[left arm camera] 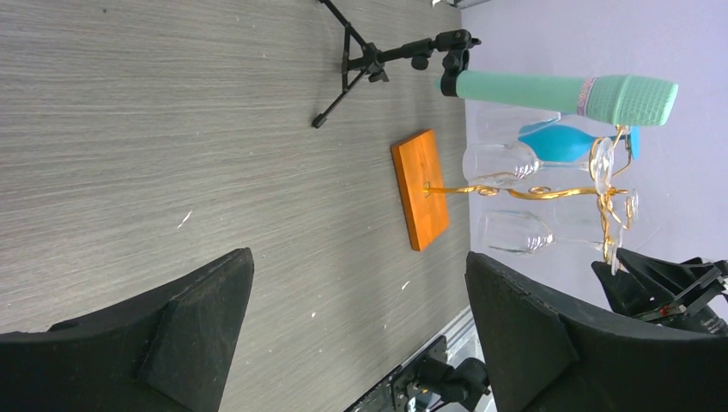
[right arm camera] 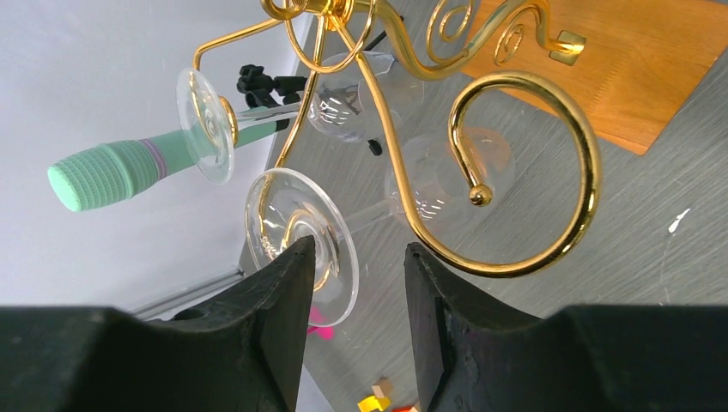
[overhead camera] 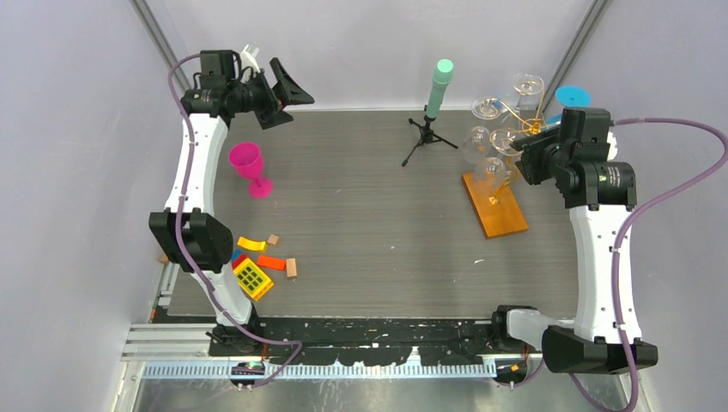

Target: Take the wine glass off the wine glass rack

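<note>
The wine glass rack (overhead camera: pixel 495 209), gold wire on an orange-brown base, stands at the right of the table with several clear glasses hanging upside down from its arms. My right gripper (right arm camera: pixel 359 249) is up at the rack's top, jaws partly apart. The round foot of one wine glass (right arm camera: pixel 283 215) lies just past my left fingertip (right arm camera: pixel 296 257), its edge reaching into the gap. Nothing is clamped. A gold spiral arm (right arm camera: pixel 586 172) curls beside the right fingertip. My left gripper (left arm camera: pixel 360 266) hangs wide open at the back left, empty, far from the rack (left arm camera: pixel 421 189).
A black tripod holding a mint-green cylinder (overhead camera: pixel 439 86) stands at the back centre. A pink goblet (overhead camera: pixel 250 168) stands at the left. Small coloured blocks (overhead camera: pixel 257 266) lie at the front left. A blue glass hangs upside down from the rack.
</note>
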Robot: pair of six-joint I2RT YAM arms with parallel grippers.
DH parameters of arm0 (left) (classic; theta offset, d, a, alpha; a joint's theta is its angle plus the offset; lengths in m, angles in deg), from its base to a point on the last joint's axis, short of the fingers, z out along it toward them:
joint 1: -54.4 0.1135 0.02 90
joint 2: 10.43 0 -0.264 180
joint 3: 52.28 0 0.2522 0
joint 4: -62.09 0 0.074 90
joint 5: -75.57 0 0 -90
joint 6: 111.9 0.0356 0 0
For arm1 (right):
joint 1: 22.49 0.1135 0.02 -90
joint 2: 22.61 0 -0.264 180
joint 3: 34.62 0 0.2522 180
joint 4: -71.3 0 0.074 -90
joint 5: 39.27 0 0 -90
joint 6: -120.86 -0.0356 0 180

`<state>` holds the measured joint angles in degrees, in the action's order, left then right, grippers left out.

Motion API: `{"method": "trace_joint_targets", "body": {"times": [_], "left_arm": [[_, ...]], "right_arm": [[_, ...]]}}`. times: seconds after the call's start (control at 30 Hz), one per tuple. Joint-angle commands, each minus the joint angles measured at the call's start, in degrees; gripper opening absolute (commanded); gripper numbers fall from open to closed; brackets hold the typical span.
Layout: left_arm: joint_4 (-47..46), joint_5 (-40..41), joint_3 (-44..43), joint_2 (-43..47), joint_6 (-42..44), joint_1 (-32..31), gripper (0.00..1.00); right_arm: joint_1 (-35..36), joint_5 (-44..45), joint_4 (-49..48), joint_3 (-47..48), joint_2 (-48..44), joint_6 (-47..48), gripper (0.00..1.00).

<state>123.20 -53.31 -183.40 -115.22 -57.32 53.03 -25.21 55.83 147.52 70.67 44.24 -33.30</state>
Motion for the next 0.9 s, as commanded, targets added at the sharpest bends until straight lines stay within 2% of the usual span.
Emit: {"method": "trace_joint_targets", "body": {"times": [0.0,0.23,0.5,0.63,0.87], "left_arm": [[-3.46,-1.48,0.36,4.23,-1.32,0.4,0.96],[-3.62,-1.35,1.5,4.88,-1.47,0.32,0.95],[-3.19,-1.56,1.93,5.25,-1.58,0.4,0.94],[-3.23,-1.5,2.26,5.47,-1.58,0.33,0.94],[-3.25,-1.47,2.57,5.77,-1.58,0.4,0.93]], "right_arm": [[0.08,0.97,-4.22,-2.09,-1.98,-2.27,0.49],[0.08,0.68,-8.36,-5.49,-4.35,-3.44,0.62],[-0.3,-1.04,-9.48,-7.27,-4.41,-4.82,0.64],[-0.51,-0.78,-10.06,-8.32,-4.86,-5.42,0.57],[-0.62,0.18,-10.27,-8.3,-5.29,-5.2,0.35]]}}
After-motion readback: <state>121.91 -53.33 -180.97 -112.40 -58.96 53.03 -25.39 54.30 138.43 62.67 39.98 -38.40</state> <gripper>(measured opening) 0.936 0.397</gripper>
